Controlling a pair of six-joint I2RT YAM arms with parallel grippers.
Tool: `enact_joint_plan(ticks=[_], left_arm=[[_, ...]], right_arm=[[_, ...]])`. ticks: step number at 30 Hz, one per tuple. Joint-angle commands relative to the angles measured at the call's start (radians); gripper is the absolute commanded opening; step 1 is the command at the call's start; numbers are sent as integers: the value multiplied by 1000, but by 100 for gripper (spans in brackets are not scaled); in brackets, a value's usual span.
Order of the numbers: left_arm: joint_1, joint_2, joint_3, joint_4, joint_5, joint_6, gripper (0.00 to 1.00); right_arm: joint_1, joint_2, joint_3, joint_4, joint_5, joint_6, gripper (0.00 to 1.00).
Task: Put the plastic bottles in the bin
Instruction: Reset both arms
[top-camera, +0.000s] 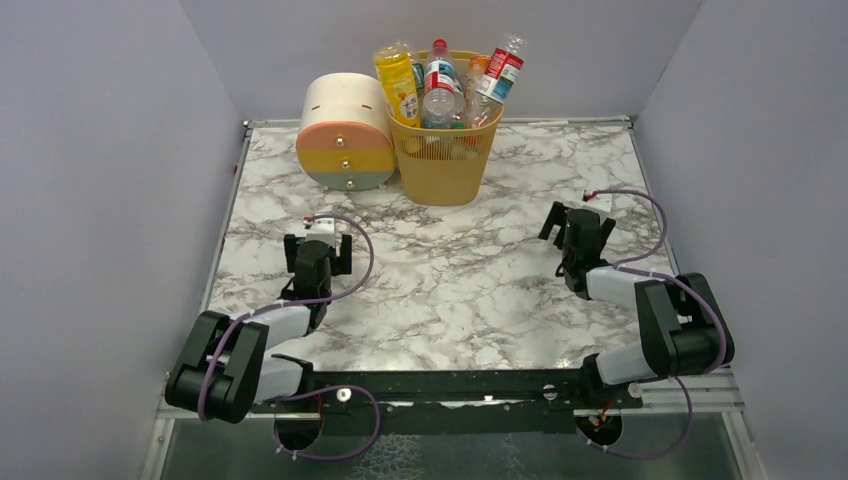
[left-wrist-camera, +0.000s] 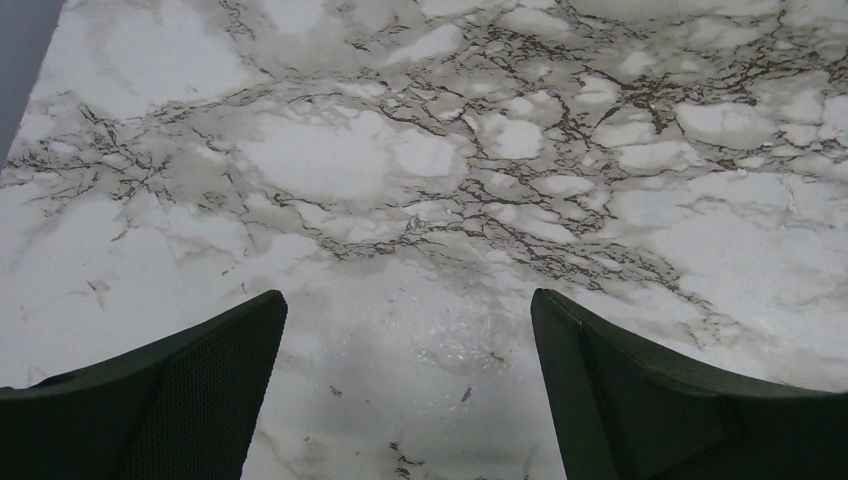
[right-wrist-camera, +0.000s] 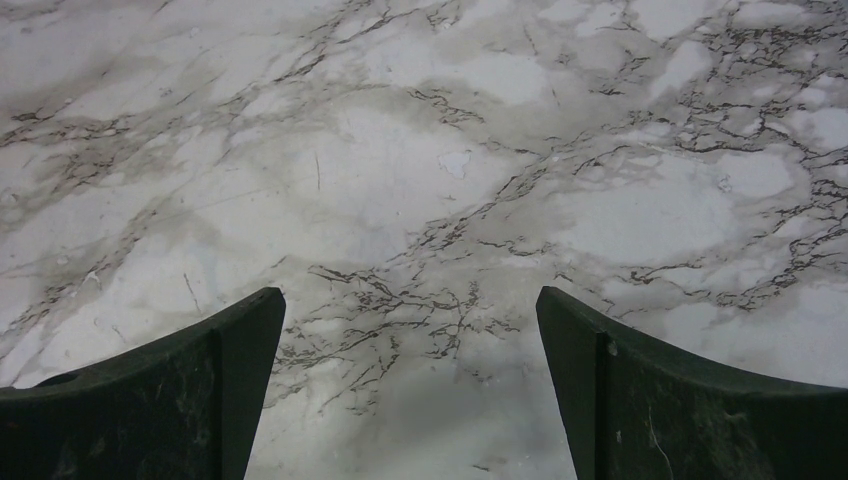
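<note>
The yellow-orange bin (top-camera: 444, 160) stands at the back middle of the marble table (top-camera: 470, 280). Several plastic bottles stick out of its top: a yellow one (top-camera: 397, 82), a clear one with a red cap (top-camera: 439, 85) and a clear one with a red label (top-camera: 499, 72). More show through the mesh. My left gripper (top-camera: 318, 243) is open and empty, low over the table's left middle. My right gripper (top-camera: 575, 232) is open and empty over the right middle. Both wrist views show only bare marble between the fingers (left-wrist-camera: 190, 390) (right-wrist-camera: 660, 400).
A round cream, orange and green drawer unit (top-camera: 345, 132) stands just left of the bin, touching or nearly touching it. Grey walls close in the left, right and back sides. The arm bases sit on a black rail (top-camera: 440, 385) at the near edge.
</note>
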Motion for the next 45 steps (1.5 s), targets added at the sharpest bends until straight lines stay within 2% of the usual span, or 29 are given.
enact_joint_plan(ticks=[1, 6, 9, 12, 14, 16, 19, 25, 29, 31, 32, 33, 35, 38, 40, 43, 45], left_arm=[[13, 32, -5, 181, 62, 54, 99], [35, 108, 22, 263, 106, 68, 99], [69, 169, 67, 264, 193, 72, 99], [122, 199, 89, 270, 298, 56, 99], [158, 212, 86, 309, 341, 43, 99], [198, 221, 80, 349, 385, 29, 99], [234, 230, 76, 376, 432, 18, 99], [242, 221, 53, 419, 375, 65, 99], [245, 227, 51, 437, 354, 60, 99], [271, 248, 45, 490, 363, 9, 99], [287, 287, 24, 587, 382, -13, 99], [290, 322, 25, 614, 396, -13, 99], [289, 337, 54, 568, 423, 0, 99], [288, 329, 32, 601, 421, -1, 99], [286, 334, 6, 651, 416, -2, 99], [273, 372, -28, 745, 464, 33, 99], [271, 408, -17, 778, 549, 65, 99]], right_arm=[[-6, 74, -31, 206, 39, -22, 99], [-6, 113, 6, 191, 19, -56, 99], [-7, 161, 60, 159, 37, -69, 99], [-18, 176, 62, 194, 38, -78, 99], [-20, 186, 26, 306, 19, -117, 99], [-20, 188, 42, 250, 14, -105, 99], [-21, 189, 34, 281, 13, -111, 99], [-20, 177, 15, 304, -34, -138, 99], [-20, 150, -59, 424, -100, -174, 99], [-20, 133, -102, 485, -119, -185, 99], [-20, 127, -118, 512, -141, -201, 99], [-20, 123, -127, 528, -163, -210, 99], [-20, 130, -127, 539, -184, -219, 100], [-19, 135, -134, 556, -254, -250, 99], [-19, 140, -172, 639, -316, -270, 99], [-19, 206, -248, 854, -281, -265, 99], [-20, 171, -219, 724, -305, -264, 99]])
